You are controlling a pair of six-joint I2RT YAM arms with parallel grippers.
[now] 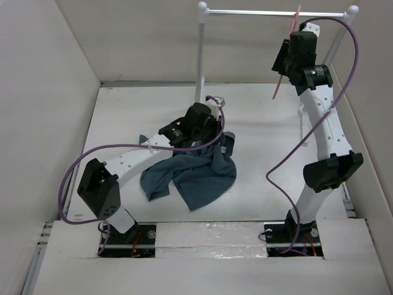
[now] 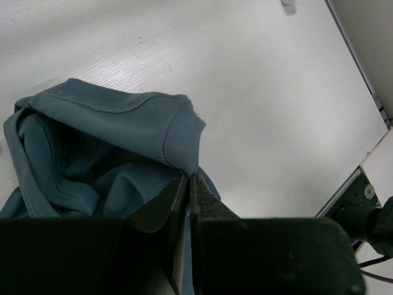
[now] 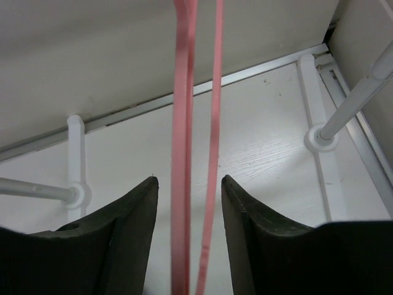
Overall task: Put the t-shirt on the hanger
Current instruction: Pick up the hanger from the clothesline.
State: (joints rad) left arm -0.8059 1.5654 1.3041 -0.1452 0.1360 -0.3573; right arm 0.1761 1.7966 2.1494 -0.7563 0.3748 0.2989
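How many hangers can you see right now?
1. The thin salmon-pink plastic hanger hangs on the white rack's metal rail, far right, between the open fingers of the right gripper. No other shows.

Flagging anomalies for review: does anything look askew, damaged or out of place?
Nothing damaged. The t-shirt lies crumpled in a heap, one fold pinched in the left gripper; the hanger hangs inside the open right gripper.

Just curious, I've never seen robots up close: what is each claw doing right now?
Left gripper: closed on the t-shirt.
Right gripper: open around the hanger, not clamping it.
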